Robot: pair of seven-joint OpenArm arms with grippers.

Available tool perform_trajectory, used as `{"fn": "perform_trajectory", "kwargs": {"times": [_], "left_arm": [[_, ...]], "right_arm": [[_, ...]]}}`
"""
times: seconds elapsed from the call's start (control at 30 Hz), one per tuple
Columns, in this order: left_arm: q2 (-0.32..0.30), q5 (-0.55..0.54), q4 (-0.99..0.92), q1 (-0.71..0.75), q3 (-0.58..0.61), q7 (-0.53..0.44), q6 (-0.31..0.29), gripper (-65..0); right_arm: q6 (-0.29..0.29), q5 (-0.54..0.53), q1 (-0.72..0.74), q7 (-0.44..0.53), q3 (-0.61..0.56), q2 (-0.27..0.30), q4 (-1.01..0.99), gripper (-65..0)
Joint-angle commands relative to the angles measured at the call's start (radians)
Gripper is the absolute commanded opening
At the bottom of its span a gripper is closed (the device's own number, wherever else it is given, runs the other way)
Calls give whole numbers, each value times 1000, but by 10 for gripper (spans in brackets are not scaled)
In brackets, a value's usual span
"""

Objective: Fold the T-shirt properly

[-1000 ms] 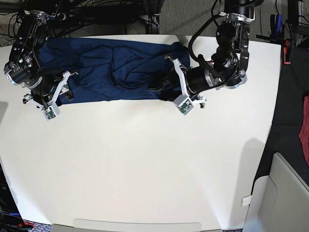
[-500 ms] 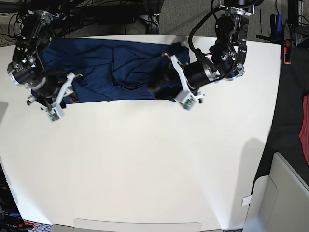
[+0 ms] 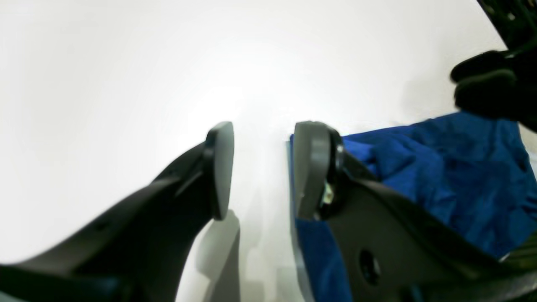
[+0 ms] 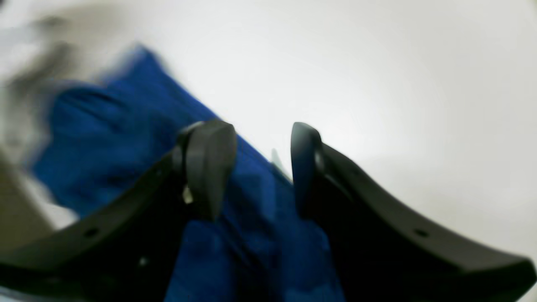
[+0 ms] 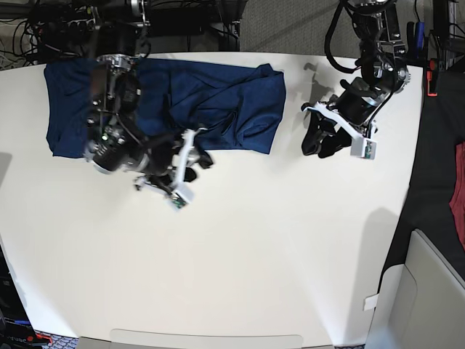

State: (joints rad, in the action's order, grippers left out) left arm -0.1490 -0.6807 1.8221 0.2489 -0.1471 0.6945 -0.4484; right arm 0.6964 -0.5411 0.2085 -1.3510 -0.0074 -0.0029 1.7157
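Just beside the shirt's [image 5: 258, 116] end, your left claw [image 3: 263, 170] gapes empty; your right claw [image 4: 262, 170], also open and empty, is nearer its middle.

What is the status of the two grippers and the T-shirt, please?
Left fingers open, nothing gripped. Right fingers open, near the shirt edge. T-shirt on table, rumpled. Right arm partly blocks base view.
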Motion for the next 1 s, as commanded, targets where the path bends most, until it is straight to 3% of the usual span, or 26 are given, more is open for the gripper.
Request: {"fn": "perform_trajectory", "kwargs": {"times": [0.0, 0.23, 0.5, 0.97], "left_arm": [[9, -18, 15, -4, -15, -22, -10, -422], [15, -18, -8, -4, -75, -16, -10, -422], [18, -18, -12, -4, -82, -14, -10, -422], [16, -18, -12, -4, -90, -16, -10, -422]], "right_arm": [[2, -40, 32, 14, -1, -10, 0, -389], [2, -130, 58, -34, 4, -87, -128, -389], [2, -207, 68, -35, -3, -81, -208, -389], [2, -204, 70, -34, -4, -88, -303, -389]]}}
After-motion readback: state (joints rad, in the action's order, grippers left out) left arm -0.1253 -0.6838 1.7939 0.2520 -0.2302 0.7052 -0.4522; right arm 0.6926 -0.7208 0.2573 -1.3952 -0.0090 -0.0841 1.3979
